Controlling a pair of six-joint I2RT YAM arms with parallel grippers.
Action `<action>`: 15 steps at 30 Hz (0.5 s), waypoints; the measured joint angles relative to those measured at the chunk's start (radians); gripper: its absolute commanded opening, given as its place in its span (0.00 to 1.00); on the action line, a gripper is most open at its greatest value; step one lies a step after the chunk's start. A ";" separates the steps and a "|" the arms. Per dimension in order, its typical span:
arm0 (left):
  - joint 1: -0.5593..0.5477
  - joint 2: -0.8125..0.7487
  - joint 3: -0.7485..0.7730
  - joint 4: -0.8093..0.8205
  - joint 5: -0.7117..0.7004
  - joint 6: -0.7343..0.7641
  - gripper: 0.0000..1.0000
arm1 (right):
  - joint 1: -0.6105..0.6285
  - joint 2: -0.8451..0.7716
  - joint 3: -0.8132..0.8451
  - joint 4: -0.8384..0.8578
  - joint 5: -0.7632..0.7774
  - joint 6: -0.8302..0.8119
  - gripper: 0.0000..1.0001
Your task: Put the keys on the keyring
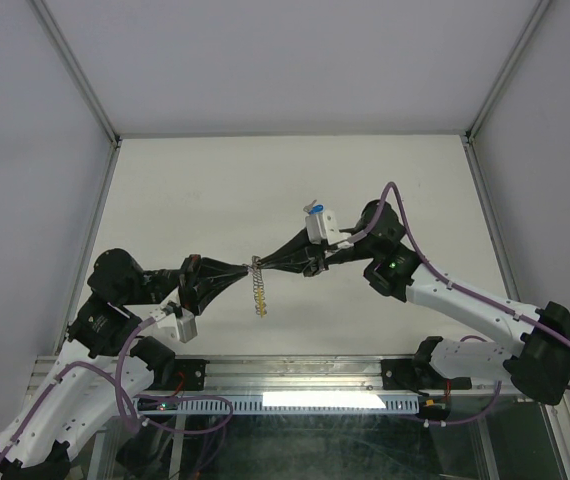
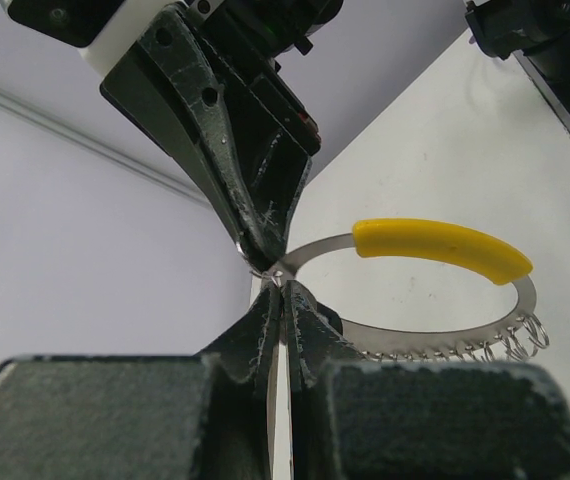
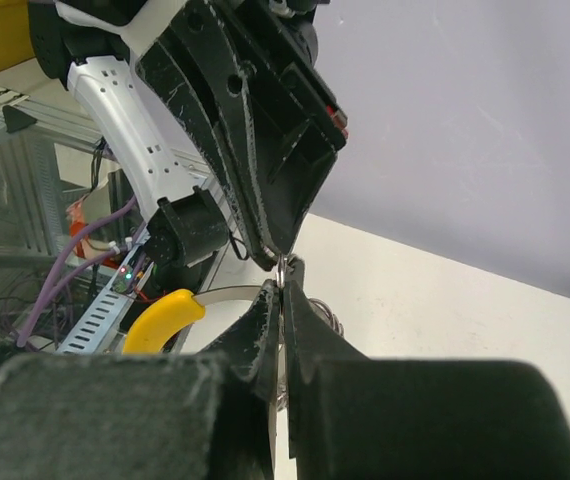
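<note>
Silver keyring (image 1: 259, 290) hangs over table (image 1: 195, 190), mid-workspace. My left gripper (image 1: 247, 266) and right gripper (image 1: 269, 263) meet tip to tip at its top, both pinching it. Blue-headed key (image 1: 314, 208) beside right wrist, apart from ring; cannot tell if it lies on table.

Left wrist: my fingers (image 2: 255, 335) clamped on thin band, right tips touching just above. Yellow segment (image 2: 440, 245) on upper arc, wire loops (image 2: 510, 345) along lower edge.

Right wrist: fingers (image 3: 310, 330) closed on same band, yellow segment lower left.

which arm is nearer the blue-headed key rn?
Right. Blue-headed key sits by the right arm at its wrist; the left gripper stops at the keyring, farther off.
</note>
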 measured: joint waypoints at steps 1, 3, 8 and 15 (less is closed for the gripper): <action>0.000 0.000 0.000 -0.003 0.000 0.000 0.00 | -0.001 0.000 0.000 0.005 0.000 0.005 0.00; 0.000 0.000 0.000 -0.011 0.001 0.000 0.00 | -0.005 -0.001 0.000 0.033 0.005 0.014 0.00; 0.000 0.000 0.000 -0.031 0.001 0.000 0.00 | -0.006 -0.006 0.000 0.075 0.015 0.032 0.00; 0.000 0.000 0.003 -0.034 -0.004 0.000 0.00 | -0.013 -0.027 -0.009 0.080 0.015 0.029 0.00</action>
